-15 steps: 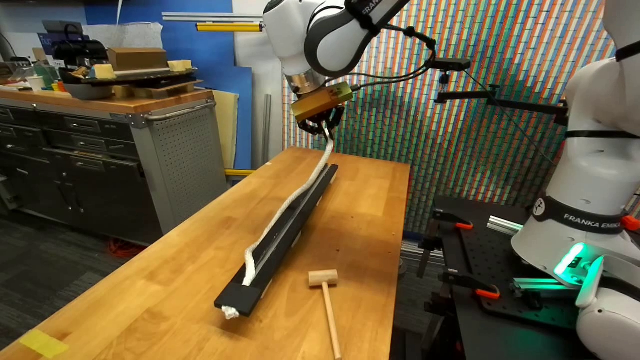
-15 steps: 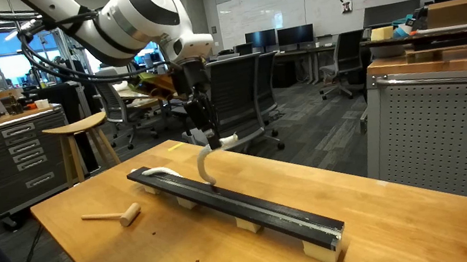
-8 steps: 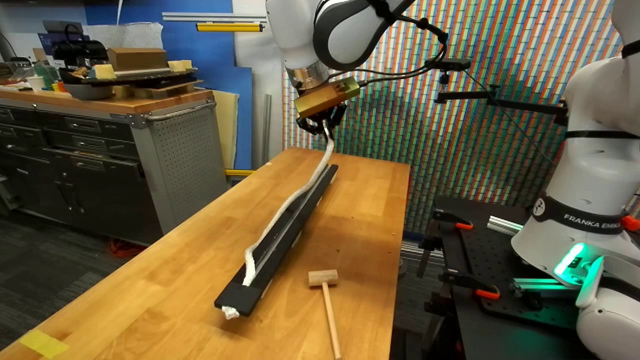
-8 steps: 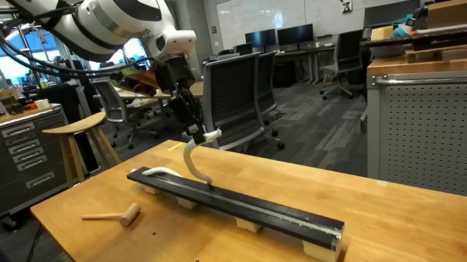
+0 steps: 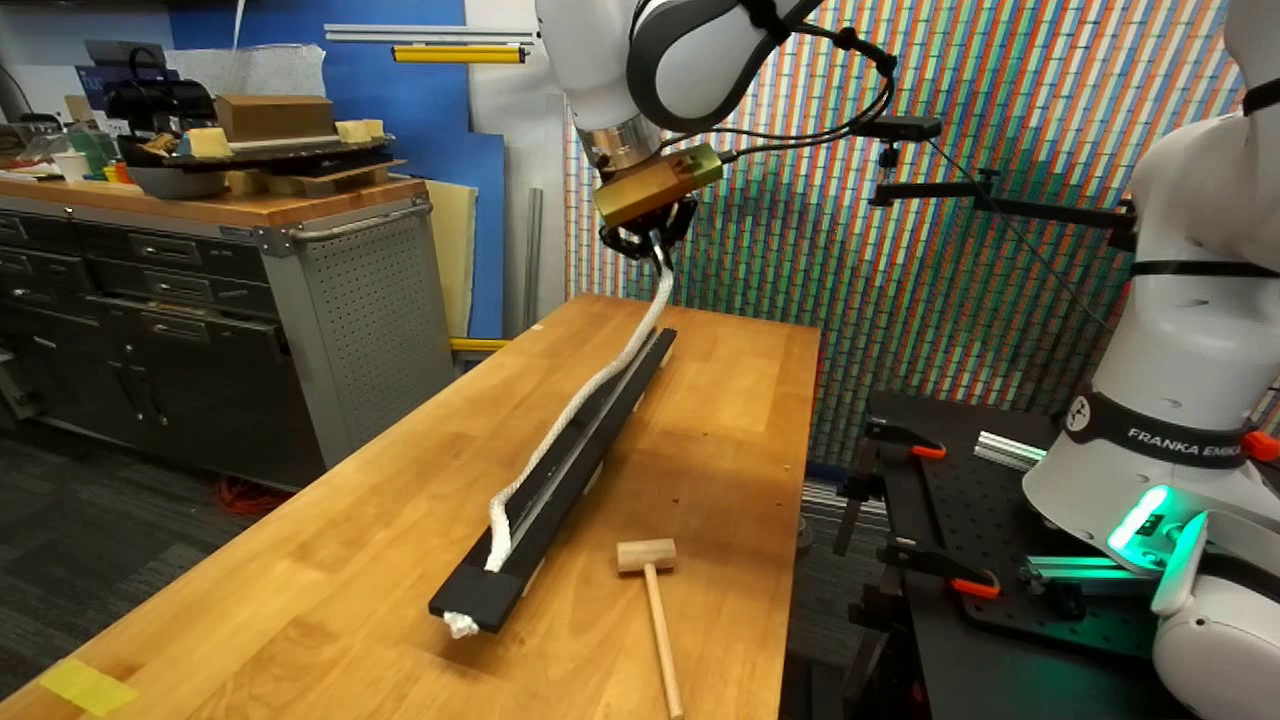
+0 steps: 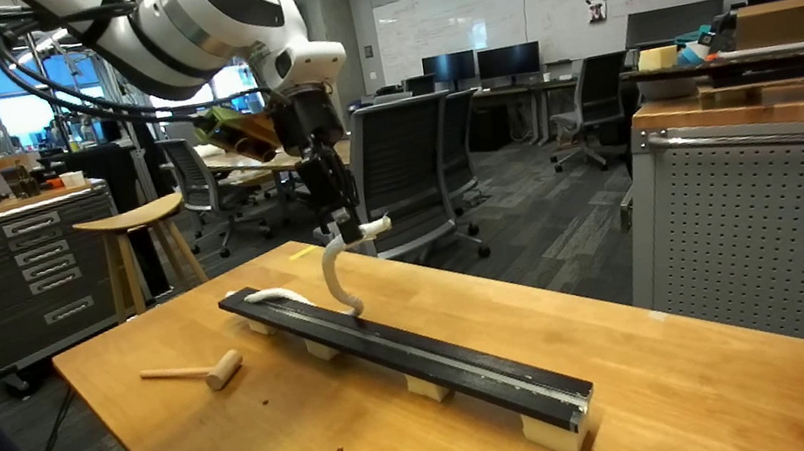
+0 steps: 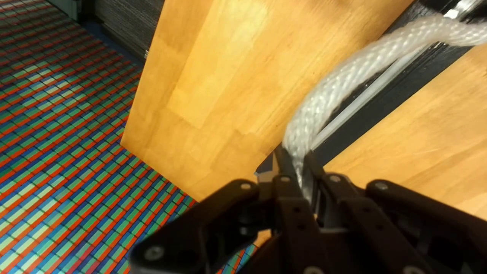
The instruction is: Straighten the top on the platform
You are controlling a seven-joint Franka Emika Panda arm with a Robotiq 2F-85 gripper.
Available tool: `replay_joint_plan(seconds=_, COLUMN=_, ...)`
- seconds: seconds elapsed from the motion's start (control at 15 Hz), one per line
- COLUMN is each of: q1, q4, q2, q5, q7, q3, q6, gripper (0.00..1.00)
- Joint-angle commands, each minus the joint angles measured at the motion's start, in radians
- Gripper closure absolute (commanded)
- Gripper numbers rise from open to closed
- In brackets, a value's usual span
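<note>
The top, a white rope [image 5: 575,405], runs along the platform, a long black bar [image 5: 475,597] with a groove. Its near end lies on the bar and bends at the left edge. In the other exterior picture the rope [image 6: 331,274] rises in a curve off the bar [image 6: 466,366], and part of its middle is hidden there. My gripper [image 5: 658,258], also seen in an exterior view [image 6: 351,236], is shut on the rope, with a short end sticking out past the fingers. In the wrist view the rope [image 7: 331,91] runs between the fingertips [image 7: 297,161] above the bar [image 7: 365,118].
A wooden mallet [image 5: 647,557] lies on the wooden table [image 5: 730,430] beside the bar. Pale blocks [image 6: 557,435] hold the bar off the table. My arm's base stands beside the table. A grey cabinet [image 5: 360,320] stands on the opposite side.
My gripper has risen a little and shifted toward the bar's whitish-tufted end, then slightly back, carrying the held rope end. The rope's other end, the bar and the mallet have not moved.
</note>
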Motion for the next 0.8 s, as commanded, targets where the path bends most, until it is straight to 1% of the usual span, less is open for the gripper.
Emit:
replay_joint_plan(seconds=0.0, q1=-0.022, q4=0.007, q2=-0.054, q5=-0.055, q7=0.011, q3=-0.006, q6=-0.050, gripper=0.97)
replay_joint_plan(seconds=0.4, q1=-0.065, q4=0.008, q2=-0.095, q5=-0.094, q7=0.057, q3=-0.009, q6=-0.057, gripper=0.97)
replay_joint_plan(seconds=0.73, q1=-0.099, q4=0.030, q2=-0.069, q5=-0.090, q7=0.098, q3=-0.019, q6=-0.063, gripper=0.97)
